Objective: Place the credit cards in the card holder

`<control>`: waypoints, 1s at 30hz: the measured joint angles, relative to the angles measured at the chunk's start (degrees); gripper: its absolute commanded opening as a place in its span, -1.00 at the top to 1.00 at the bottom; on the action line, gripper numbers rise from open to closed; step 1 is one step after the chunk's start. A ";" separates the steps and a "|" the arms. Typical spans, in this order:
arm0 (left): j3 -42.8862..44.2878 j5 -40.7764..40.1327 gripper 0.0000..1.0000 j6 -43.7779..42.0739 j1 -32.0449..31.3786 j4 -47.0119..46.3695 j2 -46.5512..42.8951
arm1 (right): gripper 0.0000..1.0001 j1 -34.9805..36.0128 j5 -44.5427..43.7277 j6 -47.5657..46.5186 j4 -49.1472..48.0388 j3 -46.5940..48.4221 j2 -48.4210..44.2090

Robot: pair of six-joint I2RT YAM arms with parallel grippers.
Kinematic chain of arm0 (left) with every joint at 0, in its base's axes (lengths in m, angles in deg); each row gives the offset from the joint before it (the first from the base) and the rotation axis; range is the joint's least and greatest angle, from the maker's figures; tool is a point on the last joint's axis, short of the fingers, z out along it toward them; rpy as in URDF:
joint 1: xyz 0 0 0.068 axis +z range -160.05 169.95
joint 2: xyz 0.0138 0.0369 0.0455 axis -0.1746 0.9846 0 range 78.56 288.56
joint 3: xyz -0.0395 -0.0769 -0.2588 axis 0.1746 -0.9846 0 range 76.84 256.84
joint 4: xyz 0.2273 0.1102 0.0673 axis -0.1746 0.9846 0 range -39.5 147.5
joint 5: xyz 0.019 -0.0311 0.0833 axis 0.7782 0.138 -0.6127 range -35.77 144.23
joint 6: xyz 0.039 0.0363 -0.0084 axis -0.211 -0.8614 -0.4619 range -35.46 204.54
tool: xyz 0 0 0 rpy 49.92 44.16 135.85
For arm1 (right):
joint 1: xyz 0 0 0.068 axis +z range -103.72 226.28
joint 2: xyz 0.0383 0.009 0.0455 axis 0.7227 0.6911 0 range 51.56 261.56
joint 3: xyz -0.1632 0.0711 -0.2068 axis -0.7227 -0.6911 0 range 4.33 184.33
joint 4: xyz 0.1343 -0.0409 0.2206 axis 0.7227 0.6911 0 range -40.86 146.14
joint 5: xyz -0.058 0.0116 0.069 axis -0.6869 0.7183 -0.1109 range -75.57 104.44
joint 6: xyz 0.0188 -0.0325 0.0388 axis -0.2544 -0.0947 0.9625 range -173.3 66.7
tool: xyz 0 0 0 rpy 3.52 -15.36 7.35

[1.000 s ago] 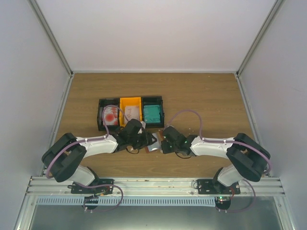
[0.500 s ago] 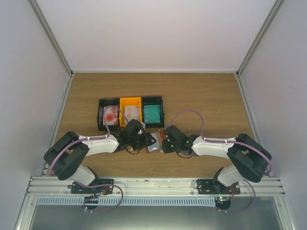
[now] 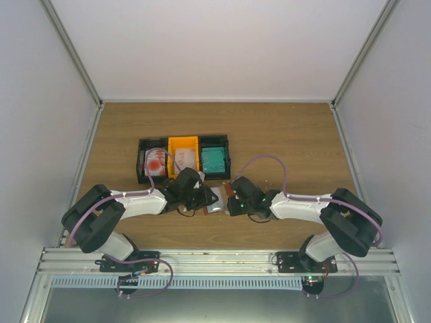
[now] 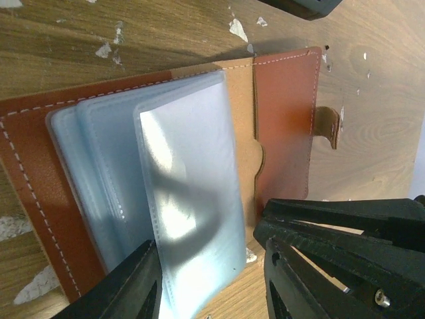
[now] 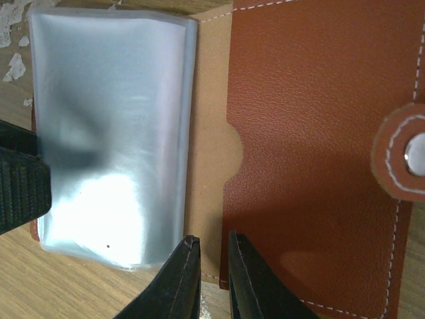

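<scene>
**Two grippers at an open card holder [image 3: 215, 201]**

One wooden table [image 3: 296, 134] carries everything. The left arm [image 3: 128, 202] and right arm [image 3: 303, 205] reach inward from the near edge. Three bins stand in a row left of centre: a black bin [image 3: 141, 168], an orange bin [image 3: 182, 140] and a second black bin [image 3: 227, 161]. They hold the credit cards: white with a red mark [image 3: 155, 163], pale [image 3: 186, 159] and teal [image 3: 214, 159]. Just near of the bins, the holder lies spread open between the grippers. The left gripper [image 4: 204, 238] is spread wide, its fingers either side of the clear sleeves [image 4: 186, 199]. The right gripper [image 5: 210, 238] is drawn narrow with a slim gap, its tips over the holder's edge. Whether they press on it cannot be told. A snap tab [image 5: 405, 156] sits at the flap's edge. Small white scraps [image 4: 237, 28] dot the wood.
</scene>
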 measured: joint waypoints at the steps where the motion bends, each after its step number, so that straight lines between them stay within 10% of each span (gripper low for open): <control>1: 0.00 0.00 0.17 -0.20 0.00 -0.02 0.00 | 0.72 0.02 0.24 0.00 0.02 -0.11 -0.13; 30: 6.71 13.51 0.04 -5.70 0.09 -12.17 9.25 | 0.46 -7.10 4.76 3.56 -1.40 -12.02 -20.55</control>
